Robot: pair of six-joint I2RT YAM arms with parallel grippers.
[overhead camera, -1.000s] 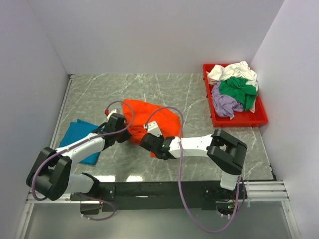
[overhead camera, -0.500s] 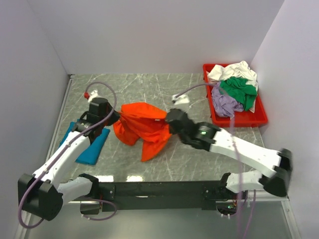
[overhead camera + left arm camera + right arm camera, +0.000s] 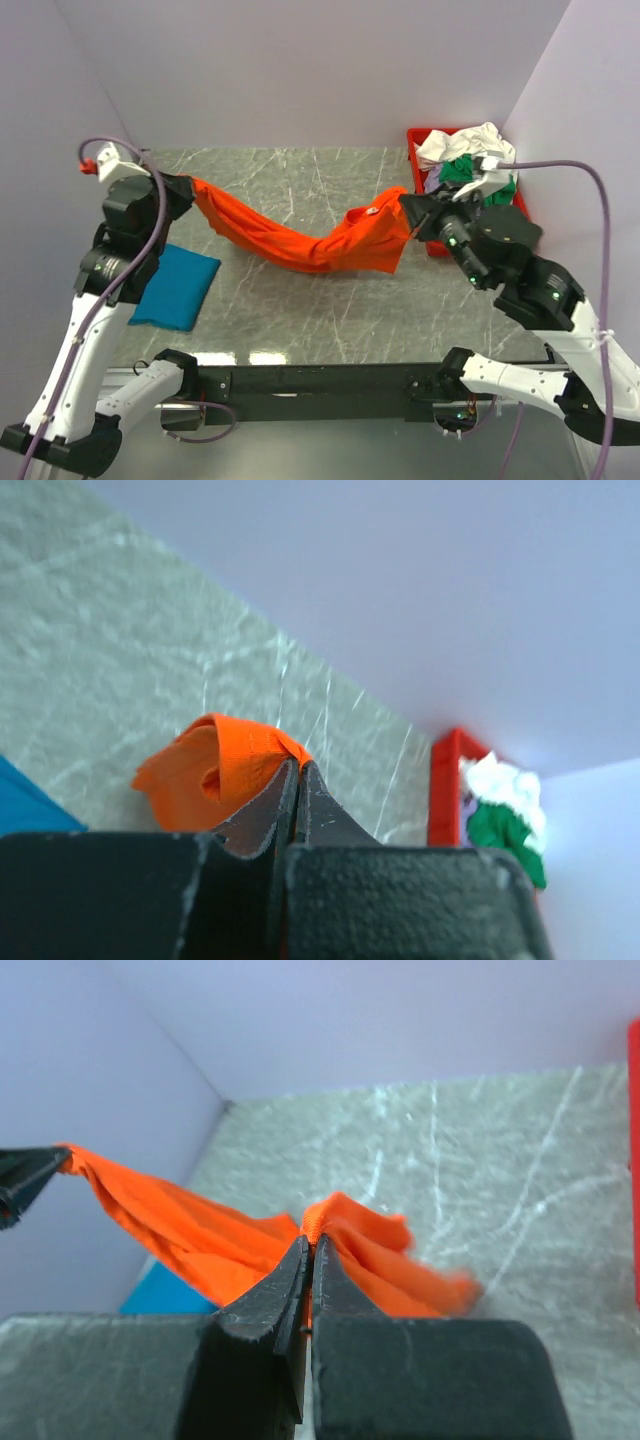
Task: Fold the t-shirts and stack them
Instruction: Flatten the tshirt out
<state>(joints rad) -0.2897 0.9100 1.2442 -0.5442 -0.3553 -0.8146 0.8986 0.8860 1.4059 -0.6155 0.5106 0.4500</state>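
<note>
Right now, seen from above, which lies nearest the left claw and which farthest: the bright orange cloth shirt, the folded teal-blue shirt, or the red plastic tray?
1. Bright orange cloth shirt: its left end is clamped in the left gripper.
2. Folded teal-blue shirt: flat on the table, left side, toward the near edge.
3. Red plastic tray: far right, at the back.

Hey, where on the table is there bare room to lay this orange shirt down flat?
The widest bare table lies in front of the orange shirt, between the teal shirt and the right arm. A second strip runs behind it to the back wall, left of the red tray. Crowded: the tray, full of heaped shirts, and the teal shirt's corner.
</note>
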